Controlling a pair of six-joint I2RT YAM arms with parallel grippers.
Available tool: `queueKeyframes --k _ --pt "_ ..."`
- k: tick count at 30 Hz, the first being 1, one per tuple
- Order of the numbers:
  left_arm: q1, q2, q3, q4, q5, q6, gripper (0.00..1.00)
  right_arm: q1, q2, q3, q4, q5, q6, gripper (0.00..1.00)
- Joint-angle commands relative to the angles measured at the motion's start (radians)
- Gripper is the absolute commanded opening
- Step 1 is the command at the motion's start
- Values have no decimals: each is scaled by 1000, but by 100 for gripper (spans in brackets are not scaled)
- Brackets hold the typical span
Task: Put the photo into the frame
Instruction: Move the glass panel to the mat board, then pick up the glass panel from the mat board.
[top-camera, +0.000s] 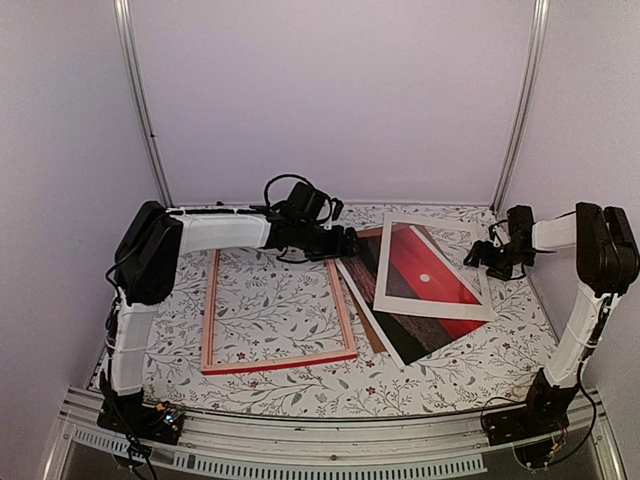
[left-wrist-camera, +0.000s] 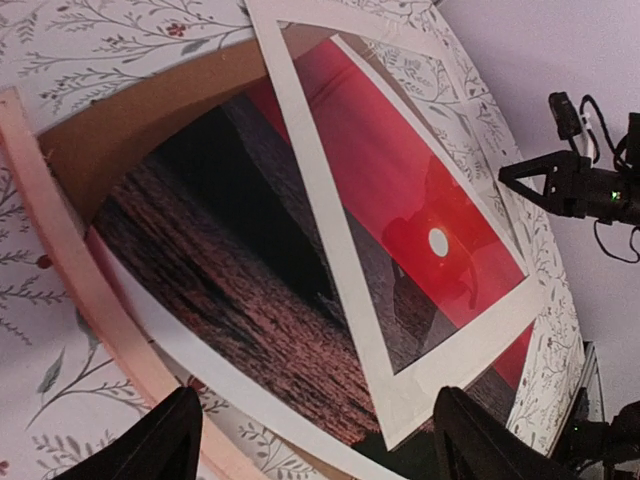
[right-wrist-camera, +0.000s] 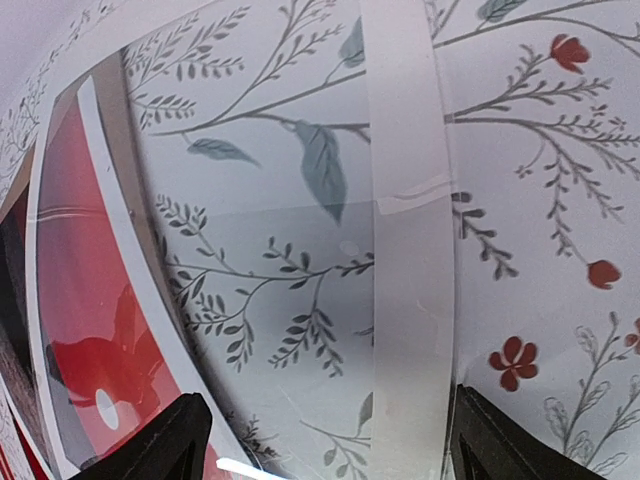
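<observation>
The frame (top-camera: 280, 361) lies back side up on the floral cloth, left of centre; its pale rail also shows in the left wrist view (left-wrist-camera: 60, 250). The photo (top-camera: 420, 330) lies flat to its right, red and dark brown (left-wrist-camera: 230, 270). The white mat (top-camera: 385, 262) lies tilted on top of it (left-wrist-camera: 330, 230). My left gripper (top-camera: 348, 243) is open and empty, hovering above the photo's far left part (left-wrist-camera: 315, 440). My right gripper (top-camera: 478, 258) is open and empty over the mat's right rail (right-wrist-camera: 400, 200), which lies between its spread fingers (right-wrist-camera: 325, 440).
A brown backing board (top-camera: 365, 310) sticks out from under the photo beside the frame's right rail, also seen in the left wrist view (left-wrist-camera: 130, 120). Pale walls with metal posts (top-camera: 140, 100) close in the back and both sides.
</observation>
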Motion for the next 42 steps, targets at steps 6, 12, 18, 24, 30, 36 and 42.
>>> queueKeyframes --k 6,12,18,24,30,36,42 --pt "-51 218 232 2 67 -98 79 47 -38 -57 -50 -76 -7 85" --pt "-65 301 315 -25 73 -112 76 49 -40 -79 -41 -64 -1 85" --pt "-75 348 349 -53 81 -118 73 51 -53 -97 -34 -57 19 85" --pt "-85 356 358 -111 51 -127 70 57 -69 -100 -28 -75 44 83" --pt "-91 353 352 -129 42 -127 70 58 -97 -98 -16 -85 78 82" --pt "-94 341 317 -103 61 -137 69 58 -122 -82 -31 -86 84 82" --pt "-93 330 303 -98 53 -127 69 58 -133 -73 -47 -65 75 82"
